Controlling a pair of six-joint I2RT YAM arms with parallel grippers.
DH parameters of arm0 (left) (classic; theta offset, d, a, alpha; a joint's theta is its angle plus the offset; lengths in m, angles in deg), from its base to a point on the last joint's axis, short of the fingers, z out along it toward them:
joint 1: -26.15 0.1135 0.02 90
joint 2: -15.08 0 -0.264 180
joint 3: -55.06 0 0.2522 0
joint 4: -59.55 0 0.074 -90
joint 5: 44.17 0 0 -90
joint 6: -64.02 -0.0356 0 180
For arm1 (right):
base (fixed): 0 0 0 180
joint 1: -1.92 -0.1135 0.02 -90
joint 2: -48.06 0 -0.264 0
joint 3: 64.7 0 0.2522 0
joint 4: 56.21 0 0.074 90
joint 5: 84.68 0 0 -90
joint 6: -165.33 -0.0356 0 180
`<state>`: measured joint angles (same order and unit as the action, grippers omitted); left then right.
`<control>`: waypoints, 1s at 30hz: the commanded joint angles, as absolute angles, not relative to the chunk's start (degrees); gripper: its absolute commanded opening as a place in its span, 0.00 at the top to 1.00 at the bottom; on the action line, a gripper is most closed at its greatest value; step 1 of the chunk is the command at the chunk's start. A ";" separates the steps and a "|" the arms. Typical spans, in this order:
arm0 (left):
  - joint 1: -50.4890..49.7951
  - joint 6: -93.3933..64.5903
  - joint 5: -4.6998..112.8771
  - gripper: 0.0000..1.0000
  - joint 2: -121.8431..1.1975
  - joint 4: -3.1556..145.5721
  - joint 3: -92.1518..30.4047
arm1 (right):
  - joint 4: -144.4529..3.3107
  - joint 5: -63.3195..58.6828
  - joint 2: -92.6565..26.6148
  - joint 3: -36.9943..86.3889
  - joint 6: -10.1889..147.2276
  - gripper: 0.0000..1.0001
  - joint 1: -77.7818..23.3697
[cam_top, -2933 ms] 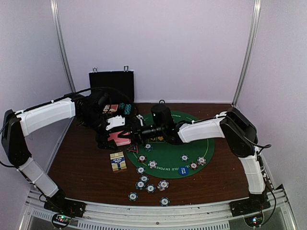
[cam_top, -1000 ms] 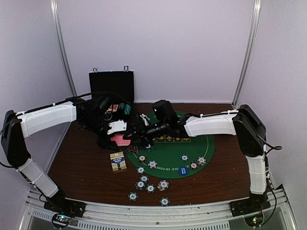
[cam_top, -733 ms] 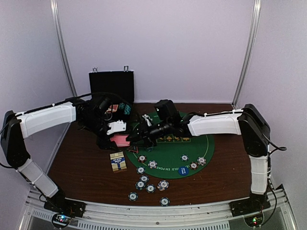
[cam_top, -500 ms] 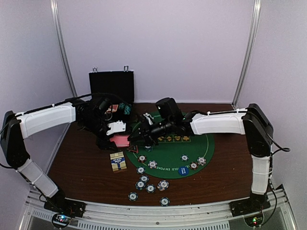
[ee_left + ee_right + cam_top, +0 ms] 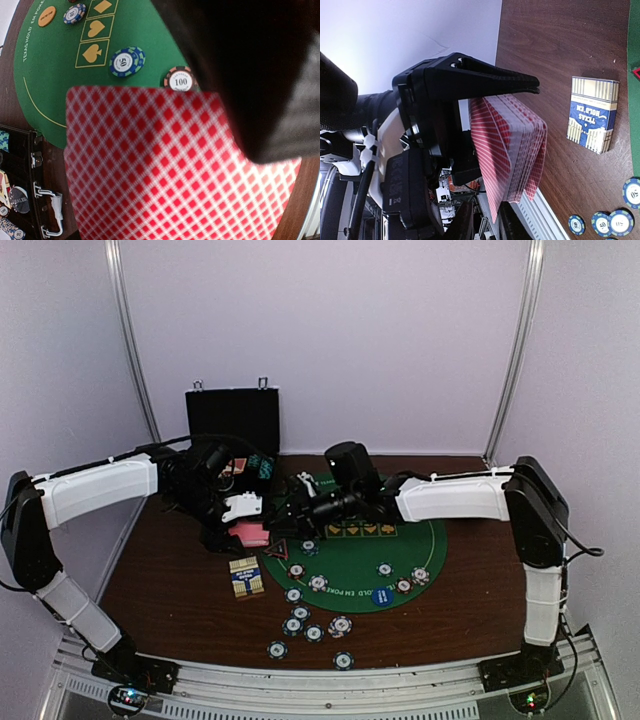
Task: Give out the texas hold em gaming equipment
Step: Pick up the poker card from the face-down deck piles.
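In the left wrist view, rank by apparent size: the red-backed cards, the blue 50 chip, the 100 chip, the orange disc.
1. red-backed cards, largest, though closest to the lens.
2. blue 50 chip and 100 chip: look alike.
3. orange disc, smallest.

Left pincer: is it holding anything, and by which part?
Yes: the left pincer clamps the red-backed card deck by its two side edges.

The blurry red cards (image 5: 165, 165) run off the bottom edge and hide part of the green mat (image 5: 55, 85).
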<state>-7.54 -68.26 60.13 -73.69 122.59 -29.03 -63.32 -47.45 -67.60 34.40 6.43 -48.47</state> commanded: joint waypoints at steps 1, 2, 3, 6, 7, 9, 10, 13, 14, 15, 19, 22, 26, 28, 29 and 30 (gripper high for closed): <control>-7.33 -67.81 60.31 0.64 -72.39 119.81 -29.02 | -59.69 -48.55 -68.85 35.19 4.65 0.81 -48.95; -7.33 -67.78 60.33 0.64 -72.46 119.81 -28.97 | -59.34 -48.63 -69.03 35.17 4.38 0.82 -48.96; -7.33 -67.81 60.26 0.64 -72.53 119.81 -28.97 | -58.70 -48.78 -69.13 35.05 4.03 0.82 -49.04; -7.33 -67.82 60.22 0.65 -72.50 119.85 -28.93 | -56.40 -48.91 -69.56 34.59 2.29 0.84 -49.06; -7.33 -67.82 60.17 0.65 -72.57 119.81 -28.92 | -55.83 -48.91 -69.79 34.65 1.81 0.83 -49.10; -7.33 -67.82 60.27 0.65 -72.61 119.86 -28.97 | -54.95 -49.03 -70.58 35.11 1.03 0.83 -49.21; -7.33 -67.75 60.22 0.65 -72.60 119.89 -29.01 | -54.64 -49.07 -71.04 35.37 0.78 0.83 -49.29; -7.33 -67.86 60.08 0.65 -72.50 119.94 -29.06 | -53.40 -48.98 -71.78 35.65 -0.14 0.87 -49.42; -7.33 -67.80 59.99 0.65 -72.48 119.92 -28.96 | -53.10 -48.95 -71.75 35.64 -0.31 0.91 -49.48; -7.33 -67.81 59.88 0.66 -72.42 119.92 -28.89 | -53.19 -48.87 -71.75 35.62 -0.29 0.94 -49.35; -7.27 -67.45 59.13 0.67 -72.30 120.07 -28.67 | -54.48 -48.88 -70.42 34.42 0.73 1.00 -48.38; -7.25 -66.90 58.24 0.68 -72.31 120.38 -28.67 | -55.25 -49.11 -68.57 32.42 1.76 1.00 -46.77; -6.85 -66.54 57.91 0.68 -72.19 120.66 -28.53 | -58.01 -49.61 -65.78 29.62 4.06 1.00 -44.17; -6.36 -66.29 57.87 0.68 -72.15 121.02 -28.64 | -58.64 -50.01 -64.84 28.49 4.71 1.00 -42.84; -6.03 -66.27 57.67 0.68 -72.07 121.03 -28.66 | -59.21 -50.24 -64.39 28.10 5.21 1.00 -42.17; -5.77 -66.31 57.39 0.68 -72.07 121.12 -28.66 | -60.27 -50.38 -63.97 27.94 5.98 1.00 -41.55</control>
